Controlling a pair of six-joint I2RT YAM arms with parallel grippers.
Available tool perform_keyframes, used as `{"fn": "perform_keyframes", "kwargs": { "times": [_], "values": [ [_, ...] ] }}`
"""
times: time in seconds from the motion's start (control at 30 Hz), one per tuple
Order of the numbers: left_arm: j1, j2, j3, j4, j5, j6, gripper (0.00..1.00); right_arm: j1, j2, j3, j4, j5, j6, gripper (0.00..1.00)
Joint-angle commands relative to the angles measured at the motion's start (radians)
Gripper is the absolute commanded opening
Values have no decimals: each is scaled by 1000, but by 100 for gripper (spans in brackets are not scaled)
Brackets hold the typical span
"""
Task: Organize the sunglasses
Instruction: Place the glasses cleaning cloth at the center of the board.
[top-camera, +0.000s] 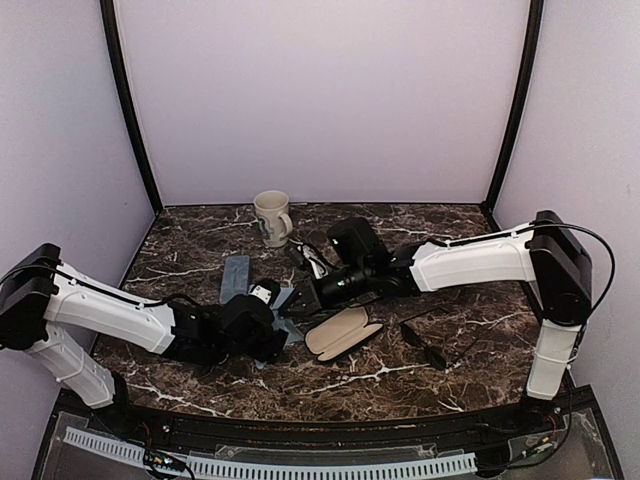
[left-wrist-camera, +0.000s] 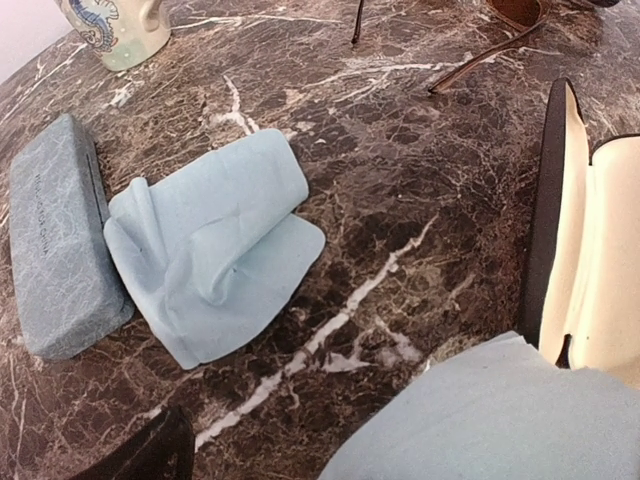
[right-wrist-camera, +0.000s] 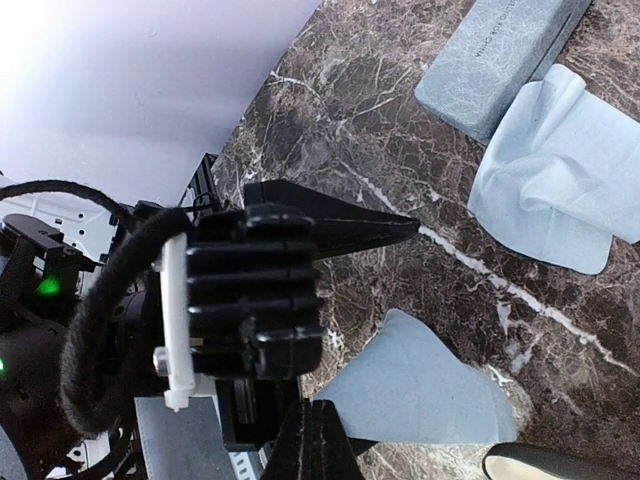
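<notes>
Brown sunglasses (left-wrist-camera: 515, 10) loose on table (left-wrist-camera: 380, 200); black case (left-wrist-camera: 548, 220) open, unfilled. Left gripper (top-camera: 285, 320) spread wide, gripping nothing; right gripper (right-wrist-camera: 315, 435) closed, holding a light blue cloth.

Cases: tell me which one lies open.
The black case near the middle of the table lies open, its cream lining facing up. The grey-blue case is shut and lies beside the crumpled blue cloth.

A dark brown marble surface (top-camera: 200, 250) veined with white sits inside a booth. Plain pale lilac walls (top-camera: 320, 100) close it in at the back and on both sides, with thin black posts (top-camera: 130, 110) rising from the rear corners. The light is soft and even. A white ribbed strip (top-camera: 300, 467) lines the near edge.
</notes>
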Motion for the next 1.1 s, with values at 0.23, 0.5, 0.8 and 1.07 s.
{"fn": "perform_keyframes", "kwargs": {
  "times": [0.23,0.5,0.8,1.07],
  "values": [
    [2,-15,1,44,-24,0,87,-25,-28,14,37,-10,4,0],
    [12,-101,-30,-82,-34,-28,84,-33,-30,17,15,10,-17,0],
    [56,-156,-80,-80,31,-24,73,-34,-18,23,9,12,-23,0],
    [103,-134,-82,-116,50,-40,63,-33,-15,23,9,17,-27,0]
  ]
}}
